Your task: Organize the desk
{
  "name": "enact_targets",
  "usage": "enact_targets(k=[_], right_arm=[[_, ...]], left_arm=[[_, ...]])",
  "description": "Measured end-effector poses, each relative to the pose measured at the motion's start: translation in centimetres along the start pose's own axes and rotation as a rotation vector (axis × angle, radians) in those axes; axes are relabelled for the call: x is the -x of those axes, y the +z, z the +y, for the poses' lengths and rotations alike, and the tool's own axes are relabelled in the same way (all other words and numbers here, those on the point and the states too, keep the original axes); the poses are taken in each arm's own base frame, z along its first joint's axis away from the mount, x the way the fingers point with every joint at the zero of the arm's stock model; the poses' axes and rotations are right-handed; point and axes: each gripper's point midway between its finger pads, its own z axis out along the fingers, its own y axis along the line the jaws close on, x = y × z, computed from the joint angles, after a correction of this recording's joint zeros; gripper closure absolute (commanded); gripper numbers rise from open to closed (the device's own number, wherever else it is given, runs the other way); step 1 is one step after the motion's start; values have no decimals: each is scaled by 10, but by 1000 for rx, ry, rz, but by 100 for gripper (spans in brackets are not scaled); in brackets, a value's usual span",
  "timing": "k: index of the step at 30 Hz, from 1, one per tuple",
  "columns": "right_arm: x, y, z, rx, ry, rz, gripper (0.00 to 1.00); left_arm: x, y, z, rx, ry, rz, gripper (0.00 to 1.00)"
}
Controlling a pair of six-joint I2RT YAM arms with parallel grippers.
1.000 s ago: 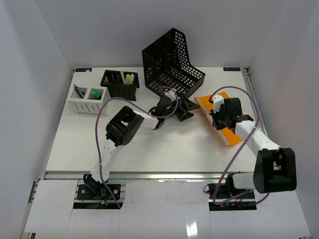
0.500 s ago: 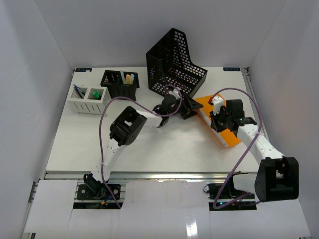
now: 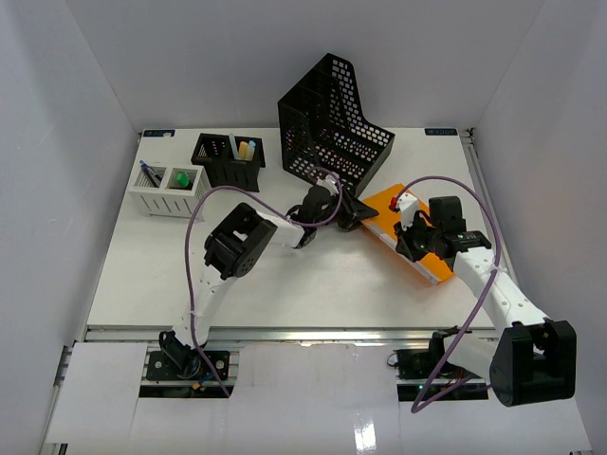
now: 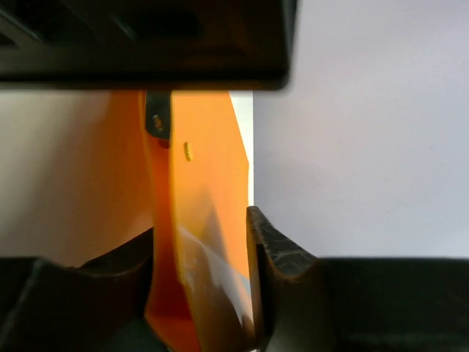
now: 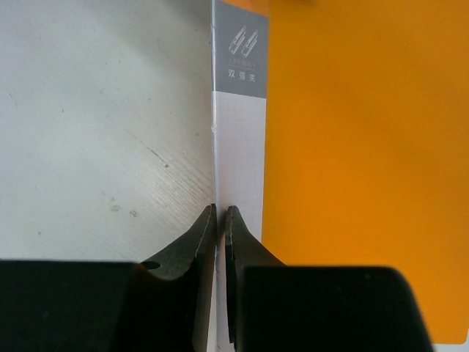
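Orange folder (image 3: 382, 206) is where the action is right now. Nearest me, the right arm's jaws (image 5: 221, 213) are pinched almost shut, tips sitting right on the folder's white spine edge, bare tabletop (image 3: 285, 284) just to one side. Looks like they're gripping it.

What changed: a second ago the left jaws (image 4: 201, 235) were wide open and apart from the folder, over by the foot of the mesh rack (image 3: 332, 123). Now the folder's far-left corner has come to them and they've narrowed down onto it. In the wrist view the orange cover fills the gap between the two fingers, so I'd call that a grip, or about to be one. The folder has also swung round and crept left toward that arm, and the rack seems to have shifted a touch to the right.

My guess is they're teaming up to lift the folder and stand it in the rack just behind, so this is early in tidying. A thin cover held by one edge could flop or slip.

Far back left, the black holder (image 3: 228, 156) and white holder (image 3: 171, 190) haven't moved. The tabletop fills most of the floor of the white-walled box.
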Motion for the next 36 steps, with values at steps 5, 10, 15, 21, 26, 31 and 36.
enact_targets(k=[5, 10, 15, 21, 26, 31, 36], right_arm=[[-8, -1, 6, 25, -33, 30, 92], [-4, -1, 14, 63, -70, 20, 64], [6, -7, 16, 86, -122, 13, 24], [45, -16, 34, 94, -257, -49, 7], [65, -14, 56, 64, -313, -49, 2], [82, -4, 54, -111, -331, -31, 8], [99, 6, 44, -295, -378, -44, 7]], left_arm=[[-3, -15, -17, -14, -1, -1, 87], [-1, -31, -30, -21, 35, -34, 100], [-6, -48, -34, -14, 56, -28, 100], [-6, -60, -56, -24, 86, -28, 100], [1, -64, -70, -11, 86, -46, 100], [12, -58, -80, 32, 69, -72, 100], [25, -52, -96, 50, 55, -104, 100]])
